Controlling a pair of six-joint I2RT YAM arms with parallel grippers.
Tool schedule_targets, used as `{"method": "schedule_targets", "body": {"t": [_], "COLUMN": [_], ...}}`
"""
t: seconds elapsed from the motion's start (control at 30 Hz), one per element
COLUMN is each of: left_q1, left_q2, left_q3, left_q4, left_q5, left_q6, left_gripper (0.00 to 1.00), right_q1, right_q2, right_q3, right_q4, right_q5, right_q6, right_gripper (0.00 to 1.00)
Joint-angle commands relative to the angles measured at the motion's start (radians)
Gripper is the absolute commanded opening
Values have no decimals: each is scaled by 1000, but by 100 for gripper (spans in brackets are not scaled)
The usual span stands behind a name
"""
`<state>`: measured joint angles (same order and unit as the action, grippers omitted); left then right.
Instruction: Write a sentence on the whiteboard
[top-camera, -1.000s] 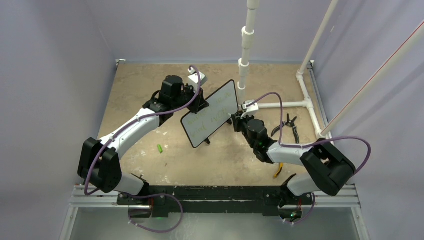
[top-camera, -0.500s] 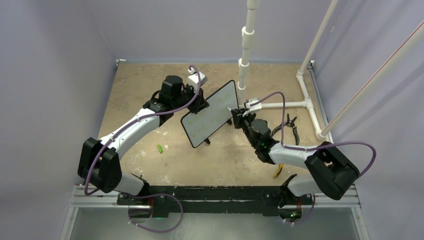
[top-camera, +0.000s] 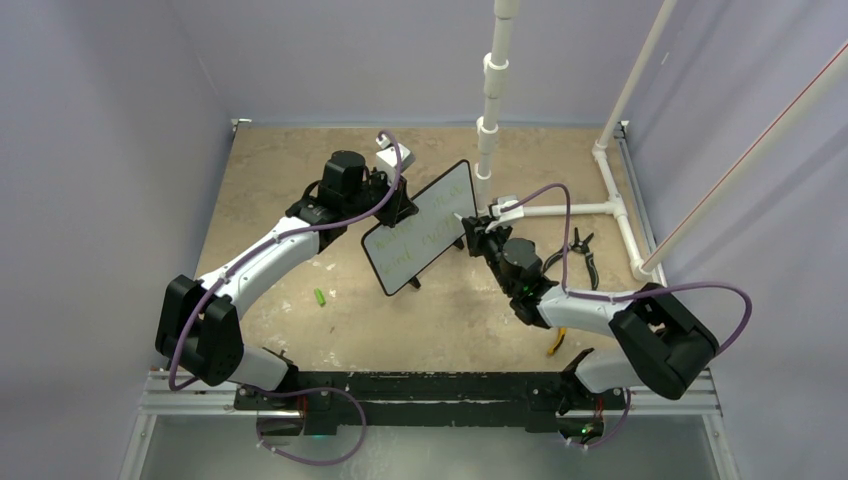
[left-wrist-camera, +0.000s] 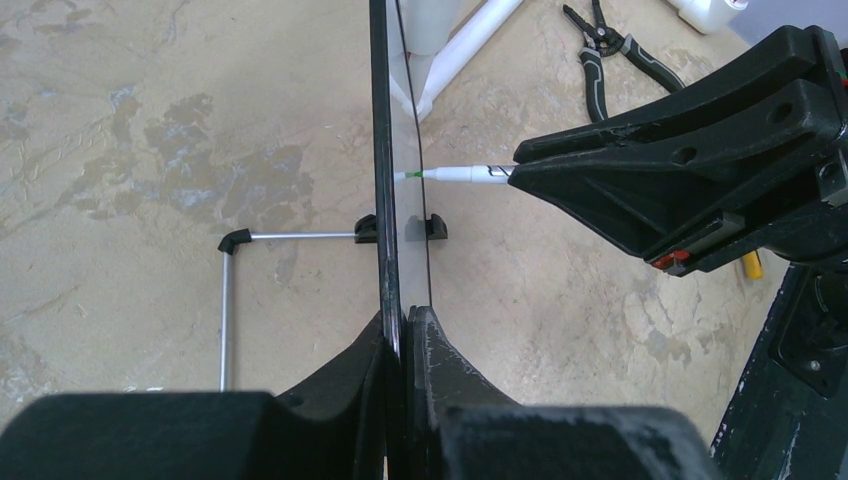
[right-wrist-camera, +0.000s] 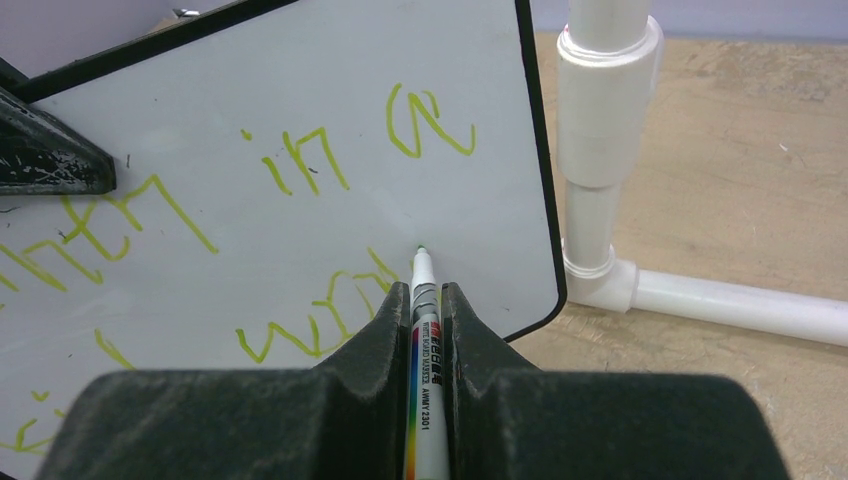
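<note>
The whiteboard (top-camera: 420, 228), white with a thin black frame, stands tilted mid-table; it shows edge-on in the left wrist view (left-wrist-camera: 380, 150) and face-on in the right wrist view (right-wrist-camera: 300, 120). The sentence (right-wrist-camera: 300, 170) is green handwriting in two lines. My left gripper (left-wrist-camera: 405, 325) is shut on the board's edge; from above it (top-camera: 398, 205) is at the board's upper left. My right gripper (right-wrist-camera: 425, 300) is shut on a white marker (right-wrist-camera: 424, 330), whose green tip touches the board near its right edge. It shows in the top view (top-camera: 470, 233) and the marker in the left wrist view (left-wrist-camera: 460, 174).
A white PVC pipe frame (top-camera: 560, 209) with an upright post (top-camera: 490, 100) stands behind and right of the board. Black pliers (top-camera: 580, 255) lie at right. A green marker cap (top-camera: 320, 297) lies left of the board. An orange-handled tool (top-camera: 555, 343) lies near the right arm's base.
My right gripper has moved with the marker up and slightly right along the board's right side. The left arm and the board have stayed still.
</note>
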<state>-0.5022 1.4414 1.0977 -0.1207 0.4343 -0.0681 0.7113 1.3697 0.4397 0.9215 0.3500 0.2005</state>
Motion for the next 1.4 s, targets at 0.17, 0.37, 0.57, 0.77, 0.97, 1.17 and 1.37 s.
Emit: {"method": "schedule_targets", "body": {"t": [0.17, 0.37, 0.57, 0.77, 0.97, 1.17, 1.37], "left_q1": [-6, -5, -6, -6, -6, -6, -6], "left_q2": [-15, -15, -13, -13, -13, -15, -1], "left_q3": [-18, -17, -19, -19, -19, -13, 29], "left_q4": [-8, -7, -8, -8, -8, -16, -31], "left_q5": [47, 46, 46, 45, 48, 36, 12], "left_q6": [38, 39, 39, 39, 38, 37, 34], "left_gripper": [0, 0, 0, 0, 0, 0, 44], "right_q1": [-1, -1, -1, -1, -2, -1, -1], "right_q2": [47, 59, 73, 85, 75, -1, -223], "right_q3": [52, 58, 80, 98, 91, 42, -57], "right_q4": [-49, -68, -83, -71, -61, -46, -31], "right_q5": [6, 11, 36, 63, 83, 107, 84], "right_q6": [33, 53, 52, 36, 34, 43, 30], "right_gripper": [0, 0, 0, 0, 0, 0, 0]}}
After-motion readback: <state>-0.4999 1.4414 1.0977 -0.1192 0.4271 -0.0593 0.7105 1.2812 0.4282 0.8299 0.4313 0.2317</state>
